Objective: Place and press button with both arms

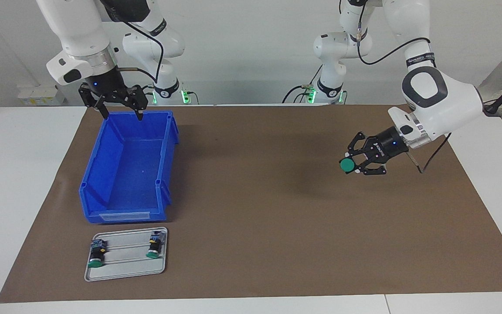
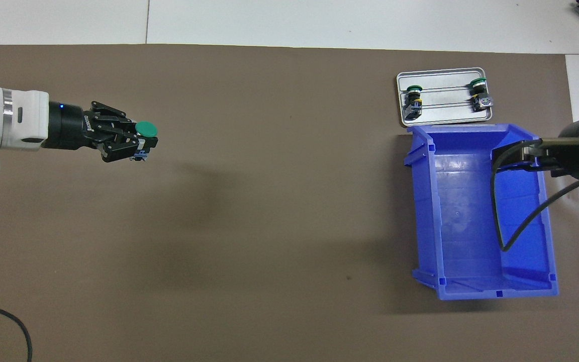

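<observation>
I've got the left gripper [image 1: 350,165] jaws clamped on the button [image 1: 346,165] well clear of the bin [image 1: 103,174], cap pointing up and forward; right gripper [image 1: 122,114] waits spread over the bin's rim.

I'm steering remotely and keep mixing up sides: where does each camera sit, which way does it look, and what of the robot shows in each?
Facing view: high across the table, looking at the robots; both arms and bases show, left gripper holding a button, right gripper open over the blue bin.
Overhead view: above the robots' end, looking forward and steeply down; only forearms and grippers show.
Shared: bin, tray, brown mat, held button, half a turn apart.
</observation>
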Motion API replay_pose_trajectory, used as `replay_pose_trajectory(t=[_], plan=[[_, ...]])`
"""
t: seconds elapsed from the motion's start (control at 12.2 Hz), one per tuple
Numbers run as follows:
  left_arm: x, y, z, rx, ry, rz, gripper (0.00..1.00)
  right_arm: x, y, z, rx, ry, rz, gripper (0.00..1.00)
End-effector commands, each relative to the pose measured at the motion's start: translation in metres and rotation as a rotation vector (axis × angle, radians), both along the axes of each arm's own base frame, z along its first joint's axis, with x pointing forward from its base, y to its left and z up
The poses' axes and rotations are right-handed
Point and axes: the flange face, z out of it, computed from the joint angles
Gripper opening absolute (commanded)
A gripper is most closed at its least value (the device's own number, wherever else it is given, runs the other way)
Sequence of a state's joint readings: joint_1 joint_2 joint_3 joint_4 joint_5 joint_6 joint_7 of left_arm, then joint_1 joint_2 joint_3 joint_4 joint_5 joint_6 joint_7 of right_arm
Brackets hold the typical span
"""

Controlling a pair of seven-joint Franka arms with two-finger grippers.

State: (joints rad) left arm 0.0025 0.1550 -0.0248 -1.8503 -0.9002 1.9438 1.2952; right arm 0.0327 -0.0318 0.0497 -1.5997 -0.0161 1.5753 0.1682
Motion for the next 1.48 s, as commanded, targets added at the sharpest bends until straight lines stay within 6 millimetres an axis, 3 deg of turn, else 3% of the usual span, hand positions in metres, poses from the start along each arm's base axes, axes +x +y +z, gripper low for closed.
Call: replay_pose_trajectory(t=[0.0, 0.33, 0.66, 1.15, 1.4], plan=[[-0.032, -0.002, -0.021, -0.001, -0.098, 0.043, 0.0, -0.006, -0.002, 0.002, 0.003, 0.0, -0.017, 1.0], [-0.059, -0.045, -0.051, -0.113, -0.168, 0.179, 0.0, -0.006, -0.002, 0.002, 0.003, 0.0, -0.017, 1.0], [-0.074, -0.1, -0.067, -0.167, -0.204, 0.32, 0.0, -0.006, -0.002, 0.002, 0.003, 0.001, -0.017, 1.0], [-0.088, -0.137, -0.118, -0.218, -0.256, 0.354, 0.0, -0.006, -0.002, 0.002, 0.003, 0.0, -0.019, 1.0], [-0.09, -0.139, -0.15, -0.217, -0.286, 0.358, 0.0, -0.006, -0.002, 0.002, 0.003, 0.0, -0.017, 1.0]])
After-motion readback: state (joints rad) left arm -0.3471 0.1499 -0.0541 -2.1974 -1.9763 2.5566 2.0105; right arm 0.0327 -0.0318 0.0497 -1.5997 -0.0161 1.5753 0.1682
